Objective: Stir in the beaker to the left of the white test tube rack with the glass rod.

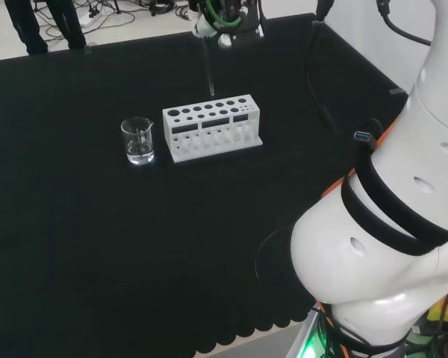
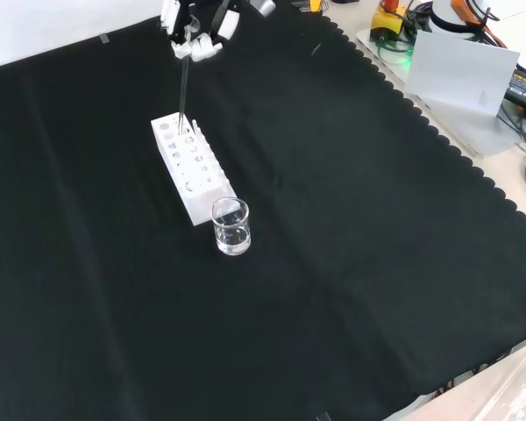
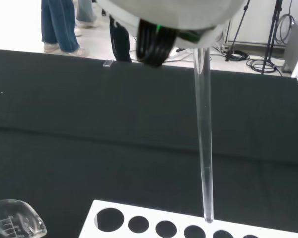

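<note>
The hand (image 1: 218, 24) hangs high above the far side of the white test tube rack (image 1: 211, 127), shut on the top of a clear glass rod (image 1: 209, 71). The rod points down, its tip just above the rack's back row of holes. In the front view the hand (image 2: 195, 26) sits at the top edge with the rod (image 2: 183, 88) dropping toward the rack (image 2: 191, 167). The wrist view shows the rod (image 3: 203, 139) ending just over a hole in the rack (image 3: 154, 225). A small glass beaker (image 1: 137, 141) with a little clear liquid stands left of the rack in the head view; it is nearer the camera in the front view (image 2: 231, 226).
Black cloth (image 1: 97, 246) covers the bench around the rack and beaker. The arm's white links (image 1: 388, 224) take up the right of the head view. A cable (image 1: 317, 82) runs along the cloth at the right rear.
</note>
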{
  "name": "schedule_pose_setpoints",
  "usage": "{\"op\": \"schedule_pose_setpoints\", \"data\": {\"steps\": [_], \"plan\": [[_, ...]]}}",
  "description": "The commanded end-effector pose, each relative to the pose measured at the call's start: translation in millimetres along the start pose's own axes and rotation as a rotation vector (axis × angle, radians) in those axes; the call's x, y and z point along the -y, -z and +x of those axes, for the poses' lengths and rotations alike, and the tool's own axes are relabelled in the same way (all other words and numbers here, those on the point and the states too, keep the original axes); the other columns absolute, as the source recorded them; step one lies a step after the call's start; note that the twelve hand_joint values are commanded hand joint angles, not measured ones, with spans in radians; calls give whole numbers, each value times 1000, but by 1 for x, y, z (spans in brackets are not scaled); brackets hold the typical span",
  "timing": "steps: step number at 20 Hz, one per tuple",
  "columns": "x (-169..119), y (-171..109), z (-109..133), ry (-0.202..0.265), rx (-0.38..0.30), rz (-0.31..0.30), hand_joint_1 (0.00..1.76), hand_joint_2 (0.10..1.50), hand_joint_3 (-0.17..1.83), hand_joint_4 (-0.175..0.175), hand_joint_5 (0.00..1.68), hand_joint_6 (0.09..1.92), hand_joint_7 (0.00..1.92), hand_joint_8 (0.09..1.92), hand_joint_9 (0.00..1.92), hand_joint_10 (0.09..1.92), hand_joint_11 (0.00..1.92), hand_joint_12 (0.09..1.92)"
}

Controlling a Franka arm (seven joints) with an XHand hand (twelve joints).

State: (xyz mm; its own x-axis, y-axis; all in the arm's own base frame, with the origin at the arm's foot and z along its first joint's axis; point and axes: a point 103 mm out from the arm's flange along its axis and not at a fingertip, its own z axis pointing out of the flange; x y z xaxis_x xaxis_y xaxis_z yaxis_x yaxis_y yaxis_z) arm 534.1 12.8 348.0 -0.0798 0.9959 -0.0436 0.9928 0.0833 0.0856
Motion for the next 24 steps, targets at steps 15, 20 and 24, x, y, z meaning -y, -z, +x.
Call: {"op": "schedule_pose_setpoints", "data": {"steps": [15, 20, 24], "plan": [[-1, 18, 51, 94, -79, -19, 1321, 634, 761, -175, 1207, 565, 1242, 1048, 1638, 815, 1653, 776], [0, 21, 79, 150, -97, -22, 1321, 634, 760, -175, 1207, 564, 1242, 1048, 1639, 816, 1653, 778], [2, 20, 99, 189, -94, -18, 1321, 635, 759, -175, 1208, 563, 1242, 1048, 1639, 816, 1653, 779]]}}
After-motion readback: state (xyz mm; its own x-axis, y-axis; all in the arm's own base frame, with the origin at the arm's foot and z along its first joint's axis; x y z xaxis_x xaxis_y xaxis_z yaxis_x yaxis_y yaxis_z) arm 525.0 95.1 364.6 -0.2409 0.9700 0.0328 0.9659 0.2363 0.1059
